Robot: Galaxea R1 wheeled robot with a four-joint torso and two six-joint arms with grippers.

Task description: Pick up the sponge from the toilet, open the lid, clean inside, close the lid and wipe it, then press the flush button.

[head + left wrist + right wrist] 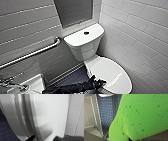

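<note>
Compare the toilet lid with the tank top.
The lid is oval; the tank top is a rounded rectangle. The tank top carries the dark flush button; the lid has none. The lid lies lower, out front; the tank top sits against the wall. Both are glossy white.

Bright green sponge, glossy white toilet; blue mosaic floor

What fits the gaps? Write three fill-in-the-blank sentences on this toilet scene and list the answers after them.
1. The lid of the toilet is ___.
2. The sponge is bright ___.
3. The flush button sits on top of the white ___.
Missing words: closed; green; tank.
</note>
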